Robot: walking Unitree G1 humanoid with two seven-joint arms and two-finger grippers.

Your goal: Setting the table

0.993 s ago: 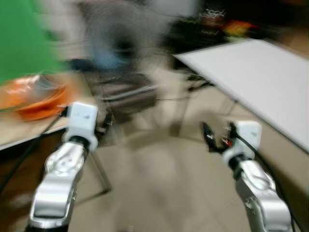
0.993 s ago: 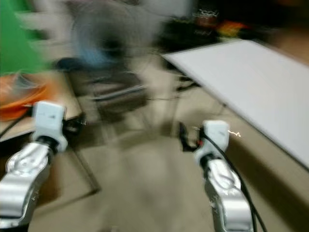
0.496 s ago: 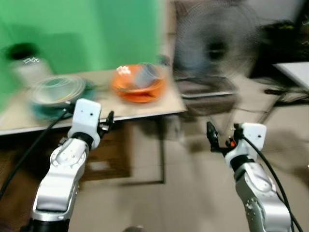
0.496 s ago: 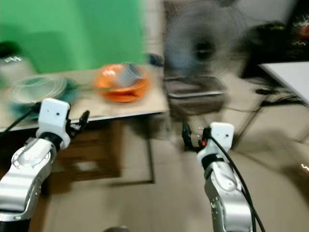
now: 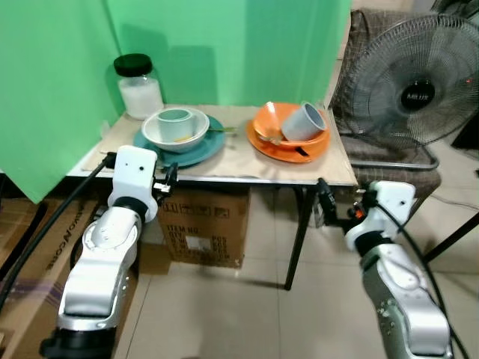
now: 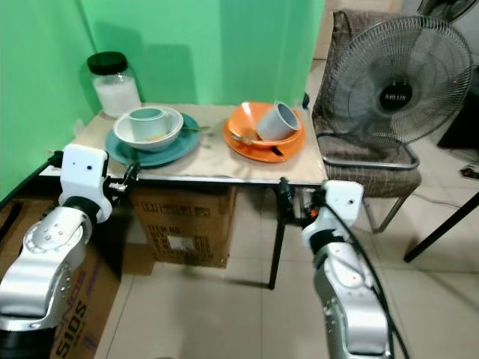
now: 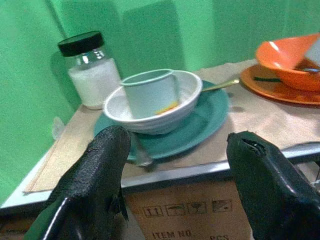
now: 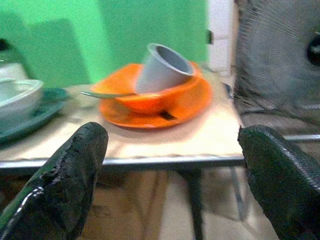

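With the turn from the white table complete, the small bench (image 5: 314,173) carrying the stacked teal set (image 5: 178,133) and orange set (image 5: 290,134) now faces both open, empty grippers, left gripper (image 7: 175,170) and right gripper (image 8: 172,172), within approach range.

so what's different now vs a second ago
The head camera swung left, away from the white table and onto the small table with the teal plate and orange plate; the blur has cleared. That is a camera turn, not the dishes moving. Left gripper and right gripper stayed raised, open, holding nothing.
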